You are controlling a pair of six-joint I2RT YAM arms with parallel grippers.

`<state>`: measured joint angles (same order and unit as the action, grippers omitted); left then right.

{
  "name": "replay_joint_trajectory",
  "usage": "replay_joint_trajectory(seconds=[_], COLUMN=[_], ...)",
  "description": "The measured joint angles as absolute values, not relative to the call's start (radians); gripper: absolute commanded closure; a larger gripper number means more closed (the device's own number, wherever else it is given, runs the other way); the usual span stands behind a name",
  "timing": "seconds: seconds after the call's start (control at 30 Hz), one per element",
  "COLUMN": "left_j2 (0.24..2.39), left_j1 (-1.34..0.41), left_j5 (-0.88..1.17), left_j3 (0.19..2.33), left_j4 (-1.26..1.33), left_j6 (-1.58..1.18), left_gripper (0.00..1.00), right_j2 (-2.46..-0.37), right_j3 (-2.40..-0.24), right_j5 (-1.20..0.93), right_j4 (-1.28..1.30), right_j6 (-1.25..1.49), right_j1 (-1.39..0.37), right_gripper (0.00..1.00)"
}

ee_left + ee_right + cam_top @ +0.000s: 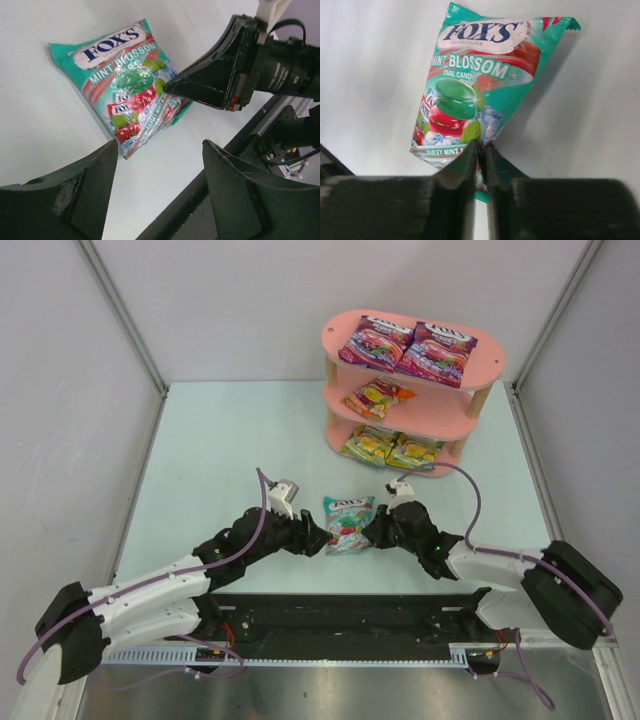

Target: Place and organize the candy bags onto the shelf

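A teal-white candy bag lies between my two grippers near the table's front; it also shows in the left wrist view and the right wrist view. My right gripper is shut on the bag's lower right edge; it shows from above too. My left gripper is open and empty just left of the bag, its fingers apart over bare table. The pink shelf stands at the back right with two purple bags on top, a red-orange bag in the middle and two yellow-green bags at the bottom.
Grey walls with metal frame posts close in the table on the left, back and right. A black rail runs along the near edge by the arm bases. A purple cable loops from the right arm near the shelf's foot.
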<state>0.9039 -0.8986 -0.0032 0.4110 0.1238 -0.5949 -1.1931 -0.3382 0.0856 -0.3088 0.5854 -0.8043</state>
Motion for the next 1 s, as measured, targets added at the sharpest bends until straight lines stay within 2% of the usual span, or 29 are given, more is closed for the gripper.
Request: replay_joint_trajectory(seconds=[0.03,0.07,0.13,0.23,0.63,0.8,1.0], left_j2=[0.9,0.899,0.901,0.903,0.96,1.007,1.05], left_j1=[-0.899,-0.899,-0.899,-0.899,-0.899,-0.899,-0.899], left_j5=[-0.011,-0.02,-0.029,-0.036,-0.077,-0.081,-0.086], left_j3=[0.407,0.405,0.401,0.397,0.336,0.29,0.274], left_j4=[0.119,0.113,0.102,0.099,0.137,0.18,0.243], left_j6=[-0.596,-0.596,-0.599,-0.603,-0.633,-0.656,-0.682], left_gripper=[0.25,0.26,0.25,0.25,0.29,0.3,0.3], right_j2=[-1.234,-1.276,-1.313,-1.311,-1.201,-1.224,-1.278], right_j3=[-0.358,-0.379,-0.395,-0.396,-0.318,-0.274,-0.268], right_j5=[0.062,0.035,0.007,0.003,0.121,0.15,0.154], right_j4=[-0.337,-0.369,-0.407,-0.422,-0.423,-0.439,-0.486], right_j6=[0.581,0.577,0.579,0.579,0.595,0.615,0.635], right_j1=[-0.795,-0.786,-0.78,-0.793,-0.827,-0.834,-0.851], right_gripper=[0.58,0.52,0.41,0.35,0.36,0.36,0.41])
